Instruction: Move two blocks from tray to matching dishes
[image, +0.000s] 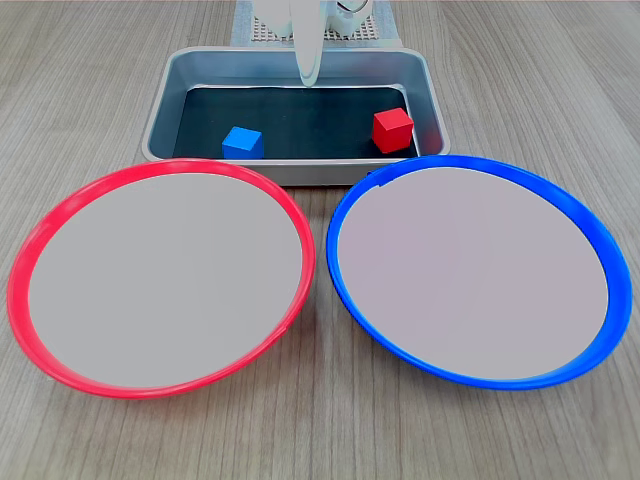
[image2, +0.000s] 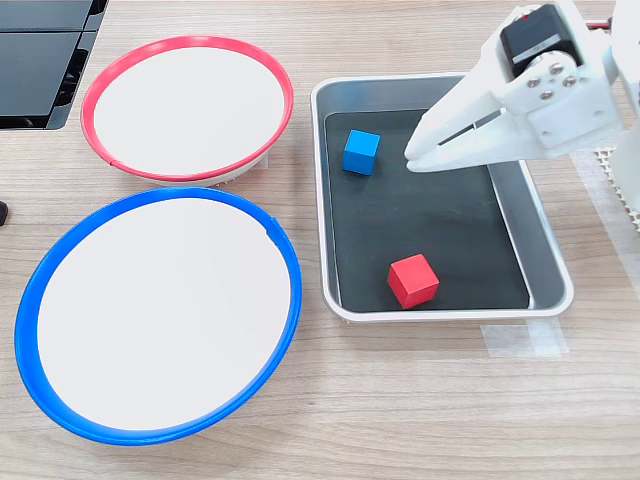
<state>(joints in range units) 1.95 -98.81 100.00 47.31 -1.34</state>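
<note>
The grey tray (image: 163, 105) (image2: 547, 232) holds both blocks on its black floor. The blue block (image: 242, 142) (image2: 361, 152) sits near the corner closest to the red-rimmed dish (image: 160, 280) (image2: 185, 105). The red block (image: 392, 130) (image2: 413, 281) lies at the tray's other end, beside the blue-rimmed dish (image: 470, 270) (image2: 150, 310). Both dishes are bare. My white gripper (image: 308, 76) (image2: 412, 159) hangs above the tray's middle, shut with nothing in it. In the second exterior view its tip points toward the blue block, a short way to the block's right.
The arm's base stands on a white perforated mat (image: 262, 30) (image2: 622, 190) behind the tray. A dark flat object (image2: 40, 60) lies at the second exterior view's top left. Clear tape (image2: 525, 340) sticks to the wooden table next to the tray.
</note>
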